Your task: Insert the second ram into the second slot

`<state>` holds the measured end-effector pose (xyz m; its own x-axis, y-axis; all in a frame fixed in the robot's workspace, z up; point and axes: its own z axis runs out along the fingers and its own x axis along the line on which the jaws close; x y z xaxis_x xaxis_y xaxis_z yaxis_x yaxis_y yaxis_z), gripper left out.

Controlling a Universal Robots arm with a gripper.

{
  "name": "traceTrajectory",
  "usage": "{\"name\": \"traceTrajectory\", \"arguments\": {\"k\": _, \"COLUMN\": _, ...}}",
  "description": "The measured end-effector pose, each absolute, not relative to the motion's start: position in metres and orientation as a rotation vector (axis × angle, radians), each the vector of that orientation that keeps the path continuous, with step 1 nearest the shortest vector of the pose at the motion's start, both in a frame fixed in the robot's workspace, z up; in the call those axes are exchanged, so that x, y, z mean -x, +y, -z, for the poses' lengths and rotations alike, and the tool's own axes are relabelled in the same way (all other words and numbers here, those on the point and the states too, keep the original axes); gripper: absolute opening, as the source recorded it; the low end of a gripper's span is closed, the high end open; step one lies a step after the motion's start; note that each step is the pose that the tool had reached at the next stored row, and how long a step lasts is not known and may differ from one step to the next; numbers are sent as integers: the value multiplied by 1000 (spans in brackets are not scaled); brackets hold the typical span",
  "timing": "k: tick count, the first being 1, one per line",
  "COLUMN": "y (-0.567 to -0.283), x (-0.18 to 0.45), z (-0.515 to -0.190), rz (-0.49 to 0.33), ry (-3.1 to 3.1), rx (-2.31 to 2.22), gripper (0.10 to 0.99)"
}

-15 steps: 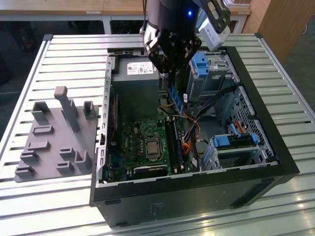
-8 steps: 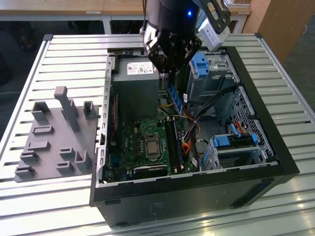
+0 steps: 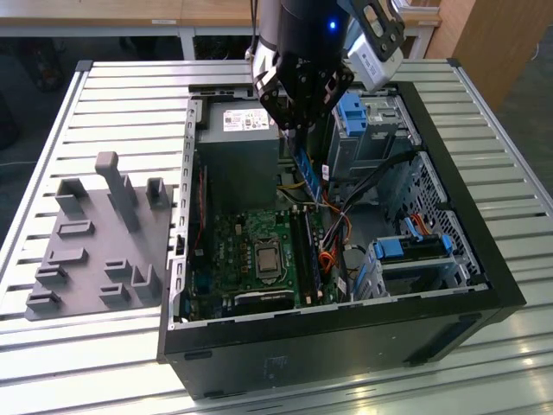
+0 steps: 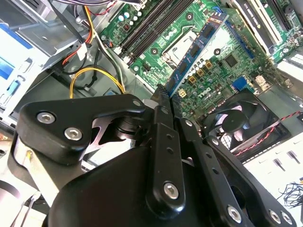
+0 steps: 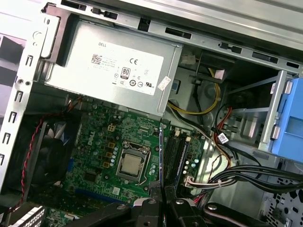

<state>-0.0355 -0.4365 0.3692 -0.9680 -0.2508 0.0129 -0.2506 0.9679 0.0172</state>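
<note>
My gripper (image 3: 298,119) hangs over the open computer case (image 3: 346,341), shut on the second ram (image 3: 308,170). This blue stick points down from the fingers toward the motherboard (image 3: 233,251) and stays above it. In the second wrist view the second ram (image 4: 196,47), with its dark chips, runs out from the gripper (image 4: 164,94) across the board. The first wrist view shows the ram (image 5: 161,151) edge-on above the gripper (image 5: 162,191), beside the black memory slots (image 5: 176,152). These slots (image 3: 304,246) lie on the exterior view's right of the processor socket (image 3: 266,258). I cannot tell which slot is the second slot.
A grey power supply (image 3: 238,147) fills the case's far end. Loose cables (image 3: 363,186) and blue drive bays (image 3: 356,112) crowd the exterior view's right. A black fan (image 4: 236,120) sits at the board's edge. A grey fixture plate (image 3: 95,246) lies on the slatted table.
</note>
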Motion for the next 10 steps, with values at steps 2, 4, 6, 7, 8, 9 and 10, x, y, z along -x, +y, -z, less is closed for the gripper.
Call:
{"name": "traceTrajectory", "arguments": {"k": 2, "y": -436, "x": 35, "z": -369, "rz": 24, "ry": -3102, "rx": -394, "gripper": 137}}
{"name": "traceTrajectory", "arguments": {"k": 4, "y": -436, "x": 35, "z": -369, "rz": 24, "ry": -3102, "rx": -392, "gripper": 137}}
{"name": "traceTrajectory", "arguments": {"k": 6, "y": -436, "x": 35, "z": -369, "rz": 24, "ry": -3102, "rx": -390, "gripper": 137}}
{"name": "traceTrajectory", "arguments": {"k": 7, "y": -436, "x": 35, "z": -369, "rz": 24, "ry": -3102, "rx": -388, "gripper": 137}}
{"name": "traceTrajectory", "arguments": {"k": 8, "y": -436, "x": 35, "z": -369, "rz": 24, "ry": -3103, "rx": -387, "gripper": 137}}
{"name": "traceTrajectory", "arguments": {"k": 9, "y": -436, "x": 35, "z": -369, "rz": 24, "ry": -3103, "rx": -385, "gripper": 137}}
{"name": "traceTrajectory", "arguments": {"k": 10, "y": -436, "x": 35, "z": -369, "rz": 24, "ry": -3103, "rx": -382, "gripper": 137}}
